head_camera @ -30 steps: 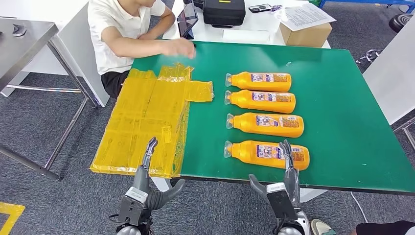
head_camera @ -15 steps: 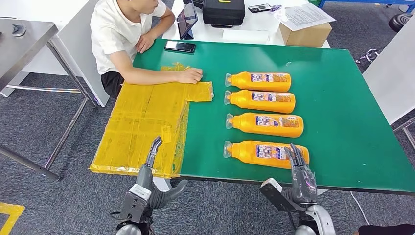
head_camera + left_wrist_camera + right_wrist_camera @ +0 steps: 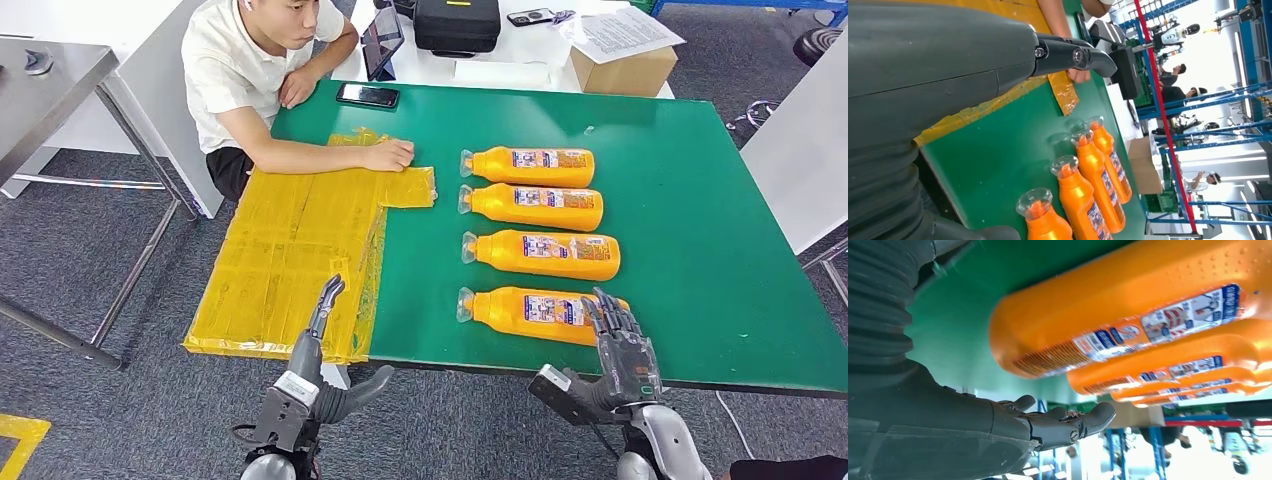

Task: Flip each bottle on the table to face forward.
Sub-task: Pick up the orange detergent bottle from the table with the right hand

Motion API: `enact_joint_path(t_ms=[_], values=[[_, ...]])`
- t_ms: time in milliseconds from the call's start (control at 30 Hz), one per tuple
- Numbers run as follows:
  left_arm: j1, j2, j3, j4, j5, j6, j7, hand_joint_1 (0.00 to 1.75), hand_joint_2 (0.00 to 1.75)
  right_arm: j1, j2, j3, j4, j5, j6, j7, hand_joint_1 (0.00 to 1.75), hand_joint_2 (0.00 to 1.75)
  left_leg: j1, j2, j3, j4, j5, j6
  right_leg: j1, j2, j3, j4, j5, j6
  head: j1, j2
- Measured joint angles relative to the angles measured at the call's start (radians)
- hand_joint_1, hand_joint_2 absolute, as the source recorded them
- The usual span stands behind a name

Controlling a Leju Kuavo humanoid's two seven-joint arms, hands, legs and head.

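Nearby, right hand [image 3: 622, 352]; nearest bottle [image 3: 540, 313]

Bottles [image 3: 545, 235] lying in a row, bare green table [image 3: 700, 220] rightward — person's hand [image 3: 392, 154] leftward

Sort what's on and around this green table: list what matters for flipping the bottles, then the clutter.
Job: four orange bottles, nearest, second, third, farthest; right robot hand.

Clutter: yellow sheet, phone, tablet, black case, cardboard box.

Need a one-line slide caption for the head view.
Right hand open by the nearest of four orange bottles lying on the green table.
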Motion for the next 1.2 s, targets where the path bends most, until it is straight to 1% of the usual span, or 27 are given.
enact_joint_path(t_ms=[233,433,600,800,1100,1200], values=[[-0.012,-0.005,-0.020,0.000,0.002,-0.024,0.006,0.00,1.75,-0.096,-0.044,0.062,0.038,0.058,0.035,0.030,0.00,1.75,0.000,0.000,0.000,0.000,0.000,0.000,0.000,0.000,0.000,0.000,0.000,0.000,0.000,0.000],[-0.015,-0.005,-0.028,0.000,0.031,-0.044,0.012,0.00,1.75,-0.166,-0.061,0.108,0.092,0.039,0.081,0.047,0.00,1.75,0.000,0.000,0.000,0.000,0.000,0.000,0.000,0.000,0.000,0.000,0.000,0.000,0.000,0.000],[-0.015,-0.006,-0.028,0.000,0.040,-0.050,0.015,0.00,1.75,-0.187,-0.065,0.127,0.125,0.021,0.099,0.051,0.00,1.75,0.000,0.000,0.000,0.000,0.000,0.000,0.000,0.000,0.000,0.000,0.000,0.000,0.000,0.000],[-0.014,-0.005,-0.028,0.000,0.054,-0.055,0.026,0.00,1.75,-0.204,-0.078,0.138,0.172,-0.070,0.212,0.060,0.00,1.75,0.000,-0.001,0.000,0.000,0.000,0.000,0.000,0.000,0.000,0.000,0.000,0.000,0.000,0.000],[-0.014,-0.005,-0.028,0.000,0.056,-0.071,0.049,0.00,1.75,-0.231,-0.089,0.144,0.211,-0.124,0.280,0.060,0.00,1.75,0.000,0.000,0.002,0.000,0.000,0.000,0.000,0.000,0.002,0.000,0.000,0.000,0.000,0.000],[-0.014,-0.005,-0.033,0.000,0.053,-0.077,0.055,0.00,1.75,-0.244,-0.094,0.152,0.227,-0.125,0.297,0.074,0.00,1.75,0.000,0.000,0.004,0.000,0.000,0.000,0.000,0.000,0.003,0.000,0.000,0.000,0.000,0.000]])
